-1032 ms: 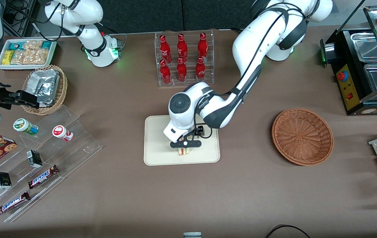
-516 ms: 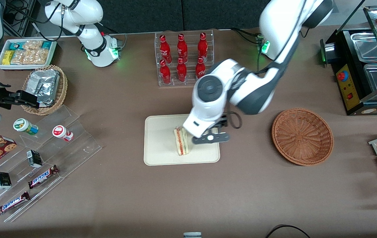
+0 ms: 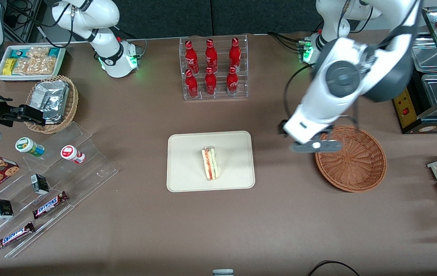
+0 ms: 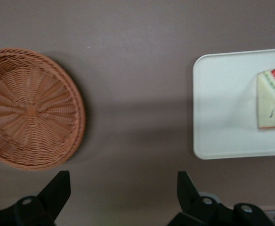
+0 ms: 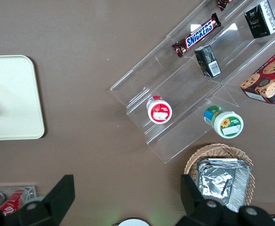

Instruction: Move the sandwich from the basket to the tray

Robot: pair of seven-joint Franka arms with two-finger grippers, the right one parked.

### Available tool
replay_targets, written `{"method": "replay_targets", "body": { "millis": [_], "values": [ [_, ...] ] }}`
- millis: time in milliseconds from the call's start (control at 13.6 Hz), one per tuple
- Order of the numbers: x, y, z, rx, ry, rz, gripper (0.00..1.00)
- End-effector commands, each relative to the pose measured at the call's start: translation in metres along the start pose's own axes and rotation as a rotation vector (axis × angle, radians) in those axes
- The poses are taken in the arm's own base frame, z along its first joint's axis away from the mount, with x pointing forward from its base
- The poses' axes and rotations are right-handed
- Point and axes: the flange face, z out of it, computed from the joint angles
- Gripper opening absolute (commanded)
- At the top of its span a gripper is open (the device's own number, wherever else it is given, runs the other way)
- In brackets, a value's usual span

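The sandwich [image 3: 210,163] [image 4: 272,99], a pale wedge with red and green filling, lies in the middle of the cream tray [image 3: 187,180] [image 4: 222,113]. Nothing lies in the reddish-brown wicker basket [image 3: 356,168] [image 4: 29,108], which sits toward the working arm's end of the table. My gripper [image 3: 314,145] [image 4: 123,190] hangs open and holds nothing, high above the bare table between tray and basket, at the basket's rim nearest the tray. Its two dark fingers [image 4: 57,188] stand wide apart.
A clear rack of red bottles [image 3: 212,67] stands farther from the front camera than the tray. Toward the parked arm's end lie a tan basket of foil packets [image 3: 51,101], a clear stepped stand with snacks [image 3: 49,191] and a white snack box [image 3: 30,63]. A black food warmer [image 3: 425,76] stands near the basket.
My gripper let go of the sandwich on the tray, rose and swung away toward the basket. The sandwich stays on the tray.
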Motion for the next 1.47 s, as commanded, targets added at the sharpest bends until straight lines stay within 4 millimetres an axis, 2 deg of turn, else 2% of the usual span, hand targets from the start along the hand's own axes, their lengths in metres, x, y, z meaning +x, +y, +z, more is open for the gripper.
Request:
{"method": "replay_targets", "body": {
  "millis": [0,147,368,737,884,1032,1253,1400],
  "values": [
    [-0.031,-0.065,-0.008,-0.013,-0.008,0.063,1.0],
    [-0.039,-0.094,-0.013,-0.011,-0.013,0.077,1.0],
    [-0.049,-0.124,-0.02,-0.004,-0.001,0.078,1.0],
    [-0.071,-0.195,-0.04,-0.007,-0.02,0.117,1.0],
    [-0.072,-0.199,-0.045,-0.011,-0.014,0.109,1.0],
    [-0.072,-0.215,-0.053,-0.02,-0.011,0.081,1.0],
    [-0.06,-0.218,-0.076,-0.025,0.028,0.07,1.0],
    [-0.052,-0.219,-0.081,-0.033,0.001,0.071,1.0]
  ]
}}
